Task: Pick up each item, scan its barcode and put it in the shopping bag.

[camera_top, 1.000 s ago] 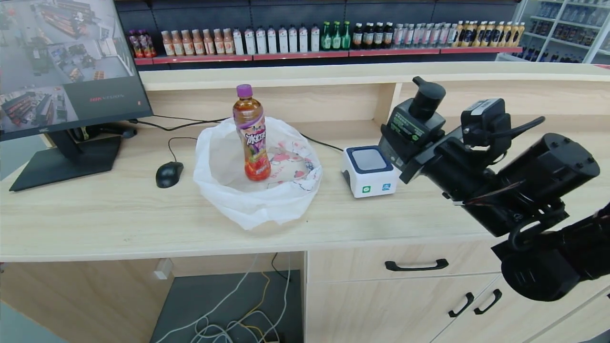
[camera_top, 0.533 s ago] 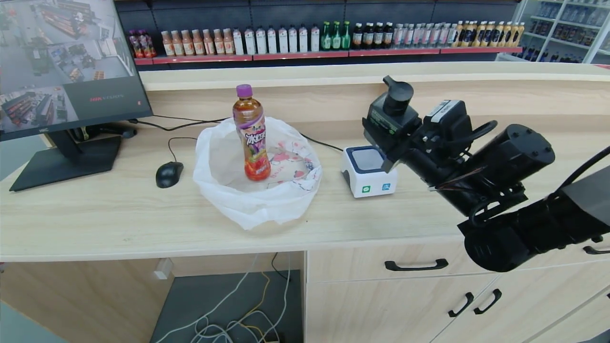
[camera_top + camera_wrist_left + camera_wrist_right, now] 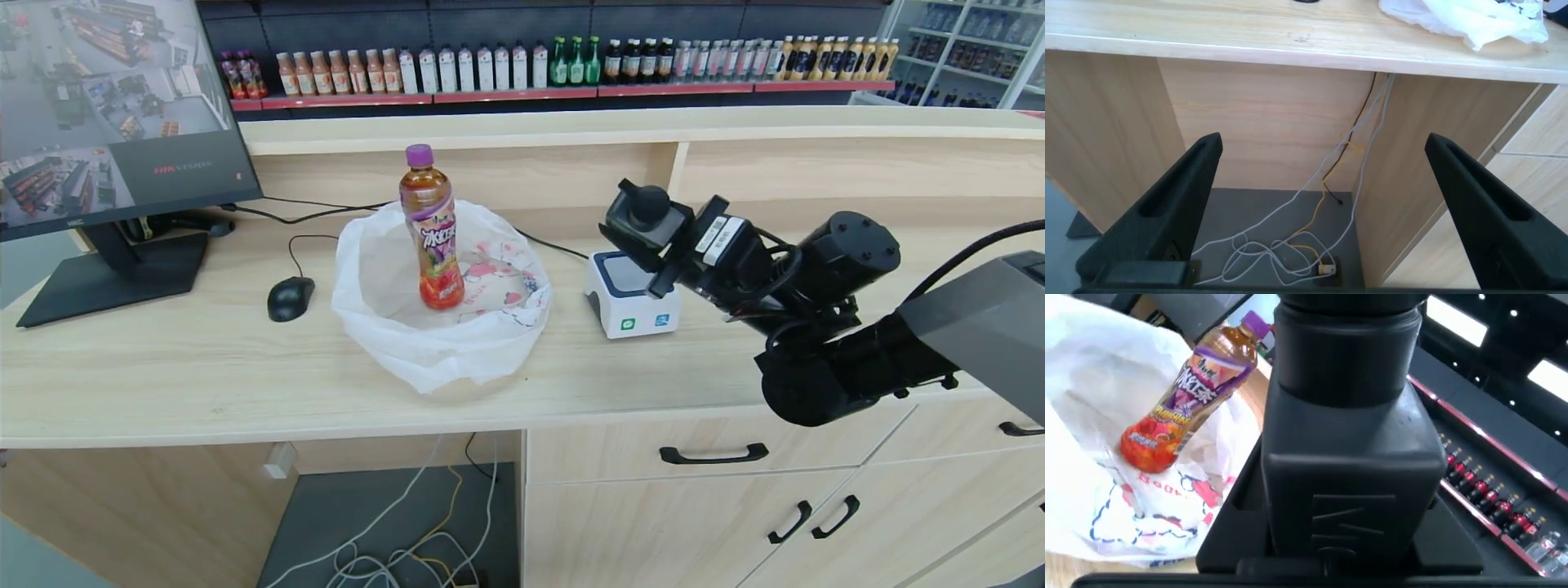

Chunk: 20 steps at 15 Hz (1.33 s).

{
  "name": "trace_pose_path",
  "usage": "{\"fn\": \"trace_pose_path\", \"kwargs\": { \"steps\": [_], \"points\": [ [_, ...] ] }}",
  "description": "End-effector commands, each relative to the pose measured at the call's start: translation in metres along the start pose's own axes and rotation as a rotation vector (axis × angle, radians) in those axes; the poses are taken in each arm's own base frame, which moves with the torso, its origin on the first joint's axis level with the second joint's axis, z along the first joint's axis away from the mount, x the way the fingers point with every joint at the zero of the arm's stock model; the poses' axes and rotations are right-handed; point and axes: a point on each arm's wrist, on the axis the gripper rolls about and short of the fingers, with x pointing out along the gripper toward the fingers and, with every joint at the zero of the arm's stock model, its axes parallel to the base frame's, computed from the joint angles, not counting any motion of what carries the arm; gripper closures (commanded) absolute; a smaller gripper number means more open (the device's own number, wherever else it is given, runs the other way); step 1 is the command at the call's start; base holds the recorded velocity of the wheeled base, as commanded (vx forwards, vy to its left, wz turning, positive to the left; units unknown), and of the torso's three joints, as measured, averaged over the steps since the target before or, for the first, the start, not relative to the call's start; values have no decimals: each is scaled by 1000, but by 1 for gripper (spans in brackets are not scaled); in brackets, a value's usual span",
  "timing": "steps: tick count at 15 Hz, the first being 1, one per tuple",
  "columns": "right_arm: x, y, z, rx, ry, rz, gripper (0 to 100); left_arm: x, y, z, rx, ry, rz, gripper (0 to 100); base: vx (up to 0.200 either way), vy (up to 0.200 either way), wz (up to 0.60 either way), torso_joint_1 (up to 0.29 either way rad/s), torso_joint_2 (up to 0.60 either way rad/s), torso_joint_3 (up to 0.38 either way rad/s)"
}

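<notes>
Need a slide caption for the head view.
Right claw holds a black bottle by the scanner; an orange drink bottle stands upright in the white shopping bag.

black bottle (image 3: 1343,457) between right jaws is hiding their tips | is covering part of scanner (image 3: 633,314) | bag (image 3: 1462,20) beyond left jaws is running off-frame

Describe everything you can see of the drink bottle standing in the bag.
The drink bottle is clear plastic holding amber-orange liquid, with a purple cap and a purple-and-orange wrap label. It stands upright, capped, inside the open white shopping bag on the wooden counter, its base resting on the bag's bottom. Nothing else touches it.
</notes>
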Motion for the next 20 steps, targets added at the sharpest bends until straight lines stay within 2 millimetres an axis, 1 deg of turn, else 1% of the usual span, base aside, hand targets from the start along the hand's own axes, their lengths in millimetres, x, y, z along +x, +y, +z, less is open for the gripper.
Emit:
{"fn": "trace_pose_path", "kwargs": {
  "steps": [1,3,4,9,20],
  "points": [
    [-13,1,-26,-18,32,32,100,0,0,0,0,0,1,0,0,0,0,0,0,0],
    [-18,-7,-36,-41,27,38,100,0,0,0,0,0,1,0,0,0,0,0,0,0],
    [-17,-6,-43,-45,26,36,100,0,0,0,0,0,1,0,0,0,0,0,0,0],
    [-12,-5,-55,-57,12,24,100,0,0,0,0,0,1,0,0,0,0,0,0,0],
    [-13,-5,-56,-58,16,25,100,0,0,0,0,0,1,0,0,0,0,0,0,0]
  ]
}}
